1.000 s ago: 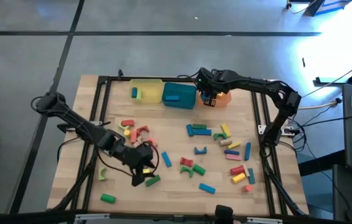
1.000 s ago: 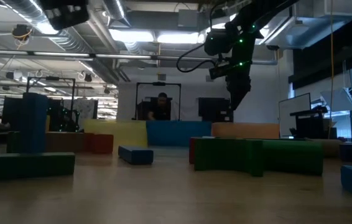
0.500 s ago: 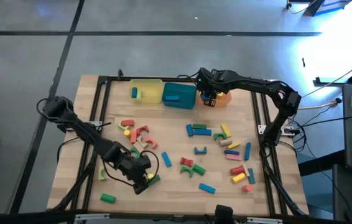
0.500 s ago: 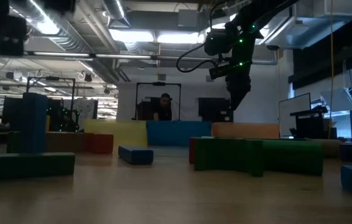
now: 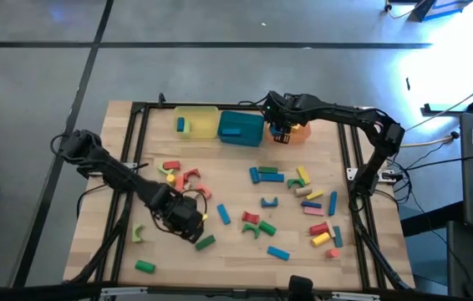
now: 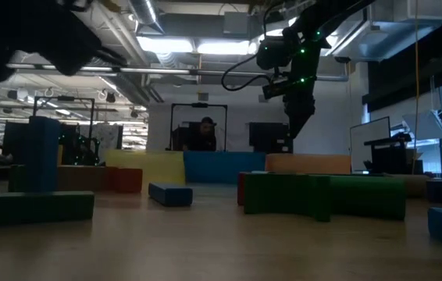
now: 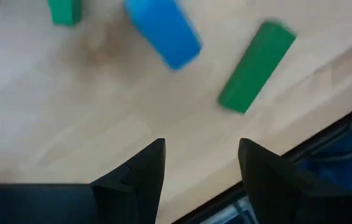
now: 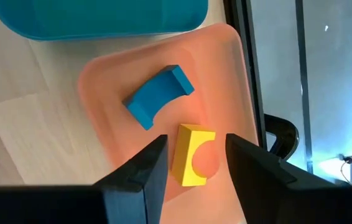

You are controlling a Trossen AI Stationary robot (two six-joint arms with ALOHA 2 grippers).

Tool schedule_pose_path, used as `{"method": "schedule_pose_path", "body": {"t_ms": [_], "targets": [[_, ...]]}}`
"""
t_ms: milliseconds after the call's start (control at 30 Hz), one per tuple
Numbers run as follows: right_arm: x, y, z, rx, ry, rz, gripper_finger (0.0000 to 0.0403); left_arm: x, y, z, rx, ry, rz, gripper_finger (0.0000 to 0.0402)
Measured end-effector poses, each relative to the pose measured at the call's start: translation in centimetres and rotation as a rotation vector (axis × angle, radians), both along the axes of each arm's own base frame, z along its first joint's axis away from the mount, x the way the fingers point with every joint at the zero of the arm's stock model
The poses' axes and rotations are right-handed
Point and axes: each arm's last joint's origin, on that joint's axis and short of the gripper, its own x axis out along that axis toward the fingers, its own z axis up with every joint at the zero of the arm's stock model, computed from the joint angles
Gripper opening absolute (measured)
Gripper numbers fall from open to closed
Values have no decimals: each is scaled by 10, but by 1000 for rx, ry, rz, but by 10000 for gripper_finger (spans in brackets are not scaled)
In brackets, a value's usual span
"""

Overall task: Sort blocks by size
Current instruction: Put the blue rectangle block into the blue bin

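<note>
Low view: right gripper (image 6: 299, 125) hangs above orange tray (image 6: 307, 163), w/ blue tray (image 6: 222, 166) & yellow tray (image 6: 147, 167) beside it. Green blocks (image 6: 322, 195) in front at right, blue block (image 6: 170, 193) at centre. Person (image 6: 202, 134) seated behind table.

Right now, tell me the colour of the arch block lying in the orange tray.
Blue arch block, clearest in the right wrist view.
</note>
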Motion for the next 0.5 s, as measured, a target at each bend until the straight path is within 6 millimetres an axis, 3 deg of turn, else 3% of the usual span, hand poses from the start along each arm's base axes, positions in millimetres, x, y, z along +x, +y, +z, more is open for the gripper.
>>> {"method": "schedule_pose_path", "body": {"t_ms": [500], "targets": [[0,0,0,1,0,0,161,15,33,0,4,-6,111,182]]}}
